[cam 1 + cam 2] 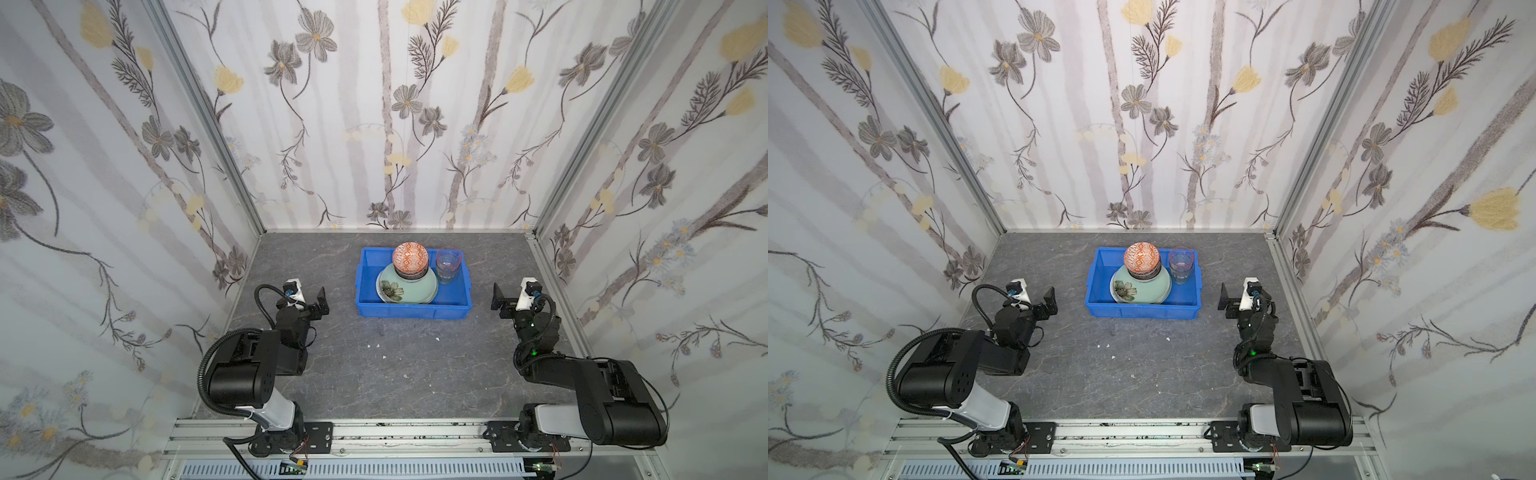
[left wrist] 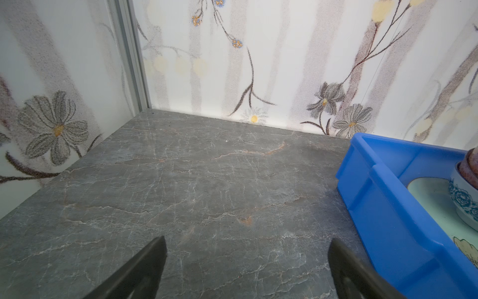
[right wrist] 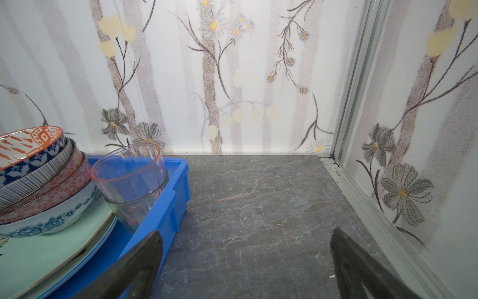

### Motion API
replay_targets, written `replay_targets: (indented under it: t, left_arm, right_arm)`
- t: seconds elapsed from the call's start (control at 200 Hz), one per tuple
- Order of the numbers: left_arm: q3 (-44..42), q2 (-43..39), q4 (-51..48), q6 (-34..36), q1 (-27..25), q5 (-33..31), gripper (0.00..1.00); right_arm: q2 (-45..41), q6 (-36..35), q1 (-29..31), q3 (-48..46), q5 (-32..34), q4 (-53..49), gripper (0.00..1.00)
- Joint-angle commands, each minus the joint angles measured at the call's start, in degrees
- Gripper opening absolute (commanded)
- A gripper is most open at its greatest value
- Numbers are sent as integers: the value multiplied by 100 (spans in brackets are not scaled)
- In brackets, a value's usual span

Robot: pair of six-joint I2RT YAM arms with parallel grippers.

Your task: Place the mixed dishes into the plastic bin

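In both top views the blue plastic bin (image 1: 411, 311) (image 1: 1142, 311) stands at the back middle of the grey table. It holds stacked plates with a mint green flowered plate (image 1: 399, 289) on top. A stack of small bowls stands on the plates, topped by an orange patterned bowl (image 1: 410, 255). Nested clear tumblers (image 1: 448, 267) stand at the bin's right end. My left gripper (image 1: 322, 302) (image 2: 248, 243) is open and empty, left of the bin. My right gripper (image 1: 498, 298) (image 3: 247, 236) is open and empty, right of the bin, next to its blue wall (image 3: 170, 207).
Small white crumbs (image 1: 376, 345) lie on the table in front of the bin. Flowered walls close in the table at the back and on both sides. An aluminium rail (image 1: 395, 434) carrying both arm bases runs along the front edge.
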Motion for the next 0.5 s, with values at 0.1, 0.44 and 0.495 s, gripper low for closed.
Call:
replay_targets:
  t: [0.1,0.44,0.495]
  left_arm:
    - [-2,9,236,25,5,-14,100]
    - [-9,10,235,19,1,-8,100]
    - [-9,13,235,19,1,-5,100]
  right_arm:
    - [-4,-75,3,14,-38,261,100]
    - [22,-73,-3,65,-53,212,100]
    - [23,-59,-20,84,-86,149,100]
